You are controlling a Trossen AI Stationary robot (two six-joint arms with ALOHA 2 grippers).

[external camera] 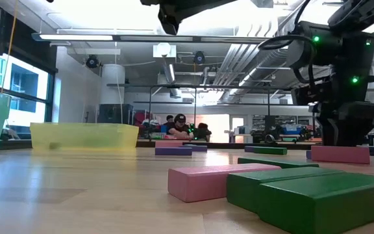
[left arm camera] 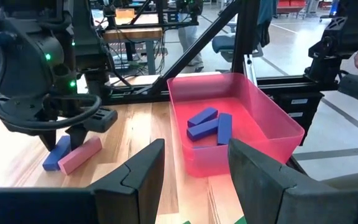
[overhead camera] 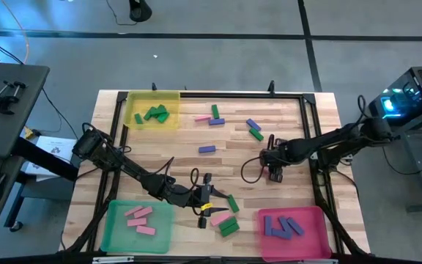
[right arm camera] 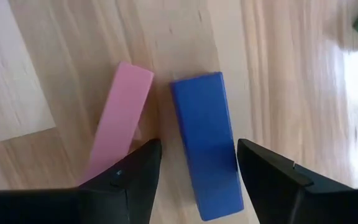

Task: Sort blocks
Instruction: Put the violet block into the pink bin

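Observation:
My right gripper [right arm camera: 197, 155] points down at the table's right middle, open. Its fingers stand on either side of a blue block [right arm camera: 204, 124] that lies flat on the wood, and a pink block [right arm camera: 122, 118] lies right beside it. The left wrist view shows the same pair, the blue block [left arm camera: 56, 155] and the pink one [left arm camera: 79, 155]. My left gripper [left arm camera: 194, 168] hangs open and nearly level near the table's front middle [overhead camera: 209, 194], with nothing between its fingers. More green, pink and blue blocks lie loose, some at the far middle [overhead camera: 215, 117] and some near the front [overhead camera: 227, 220].
Three trays stand on the table. The yellow one [overhead camera: 168, 97] at the far left holds green blocks. The green one [overhead camera: 112, 220] at the near left holds pink blocks. The pink-red one [overhead camera: 317, 220] at the near right holds blue blocks. People sit in the room behind [external camera: 177, 127].

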